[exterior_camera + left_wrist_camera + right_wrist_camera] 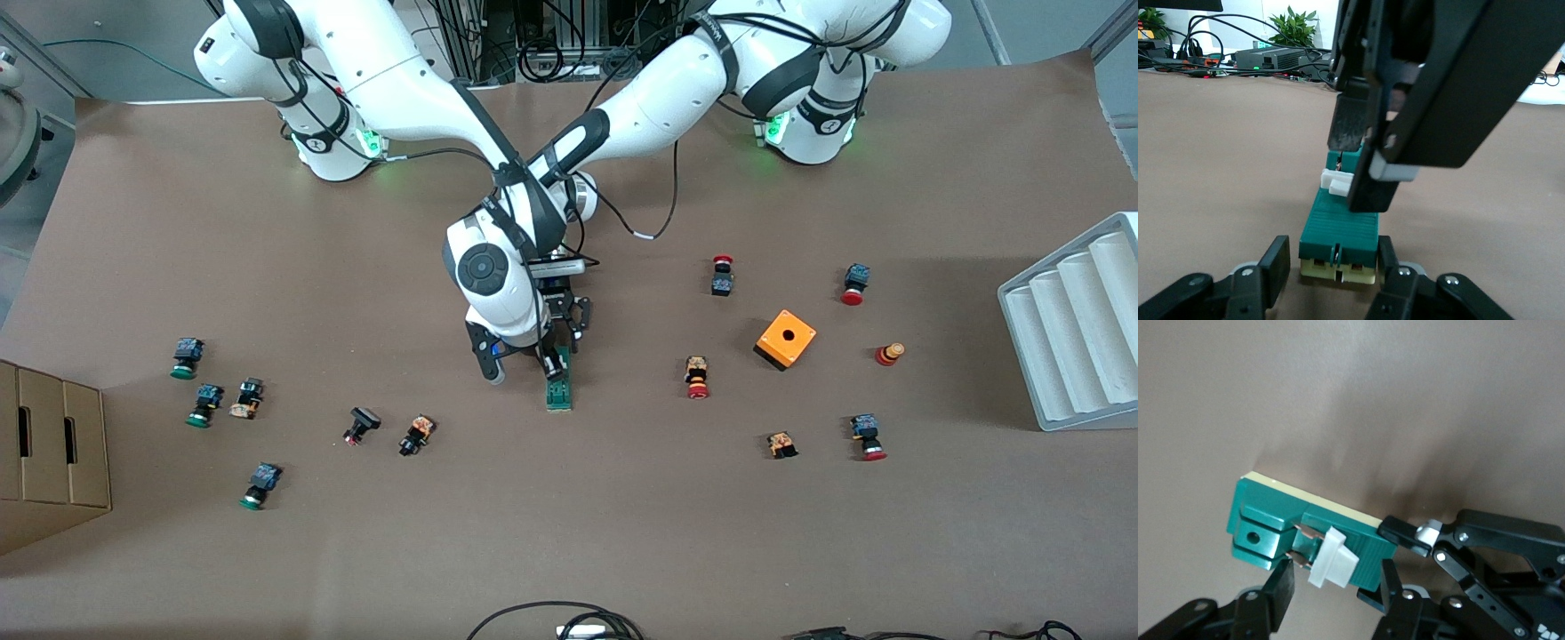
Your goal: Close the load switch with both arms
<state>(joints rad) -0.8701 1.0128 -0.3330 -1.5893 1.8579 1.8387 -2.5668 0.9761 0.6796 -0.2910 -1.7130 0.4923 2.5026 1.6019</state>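
Green-capped push button (257, 486), lowest on the table toward the right arm's end. Load switch (559, 384) mid-table, lying flat, white handle (1332, 559) raised. Left gripper (1331, 267) part-open around one end of it; right gripper (1331, 593) fingers straddle the handle, part-spread, grasp uncertain.

Both hands crowd load switch (558, 388), bare table (569, 533) around

**Where the cameras look**

High front view, looking down at the whole table (267, 569), far off. Left wrist view: low, very close to the load switch (1338, 227), facing along it. Right wrist view: close above the same switch. Shared by all three: that switch.
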